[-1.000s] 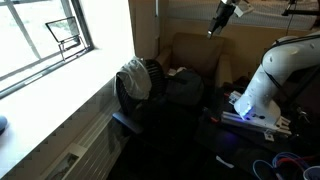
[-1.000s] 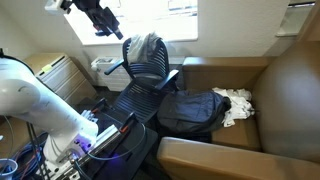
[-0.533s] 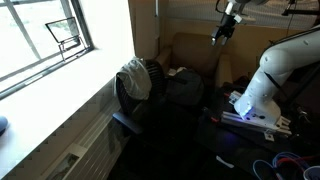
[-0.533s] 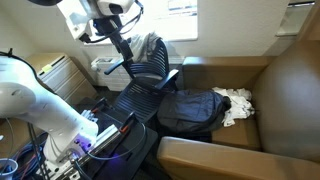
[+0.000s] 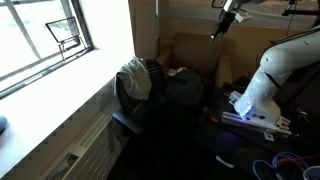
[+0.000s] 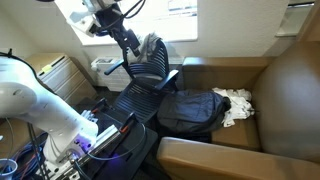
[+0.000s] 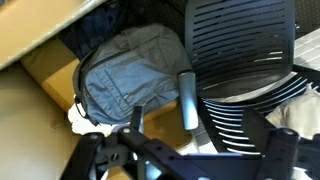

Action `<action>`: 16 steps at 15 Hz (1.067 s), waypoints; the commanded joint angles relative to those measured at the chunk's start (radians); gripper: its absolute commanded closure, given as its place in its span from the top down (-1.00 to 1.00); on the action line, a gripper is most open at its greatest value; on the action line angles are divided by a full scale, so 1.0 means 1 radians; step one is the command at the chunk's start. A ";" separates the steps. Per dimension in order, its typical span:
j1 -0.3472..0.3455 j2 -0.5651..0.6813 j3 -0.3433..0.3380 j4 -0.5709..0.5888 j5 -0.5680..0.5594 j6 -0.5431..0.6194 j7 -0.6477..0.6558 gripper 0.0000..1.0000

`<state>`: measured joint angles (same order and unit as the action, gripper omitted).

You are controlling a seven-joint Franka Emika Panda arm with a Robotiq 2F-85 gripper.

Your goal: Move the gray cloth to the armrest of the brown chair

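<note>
The gray cloth (image 5: 133,78) hangs over the backrest of a black office chair (image 6: 140,98); it also shows in an exterior view (image 6: 147,45). The brown chair (image 6: 270,95) stands behind it, with a wide armrest (image 6: 215,157) in the foreground and another (image 6: 228,66) at its far side. My gripper (image 6: 128,40) hangs in the air just beside the cloth, apart from it, and shows high up in an exterior view (image 5: 222,22). In the wrist view its fingers (image 7: 95,150) are spread wide with nothing between them.
A dark gray backpack (image 6: 190,110) lies on the brown chair's seat, with a white cloth (image 6: 236,103) beside it; the backpack fills part of the wrist view (image 7: 125,68). The office chair's armrest (image 7: 187,100) is below me. A window (image 5: 45,35) and cables (image 5: 285,162) on the floor are nearby.
My gripper has come down from higher up and moved towards the cloth on the office chair's backrest. The cloth and backpack have not moved.
</note>
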<state>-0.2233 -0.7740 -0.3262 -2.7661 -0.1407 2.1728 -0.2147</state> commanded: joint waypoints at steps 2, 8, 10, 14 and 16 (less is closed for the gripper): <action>0.055 -0.043 0.056 -0.016 -0.003 0.127 -0.085 1.00; 0.095 -0.019 0.172 0.004 0.019 0.281 0.083 1.00; 0.094 -0.009 0.188 0.005 0.019 0.293 0.108 1.00; 0.288 0.179 0.188 0.055 0.147 0.380 0.052 1.00; 0.404 0.257 0.193 0.092 0.232 0.409 0.010 1.00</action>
<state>0.0410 -0.6723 -0.1439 -2.7491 -0.0065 2.5284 -0.1533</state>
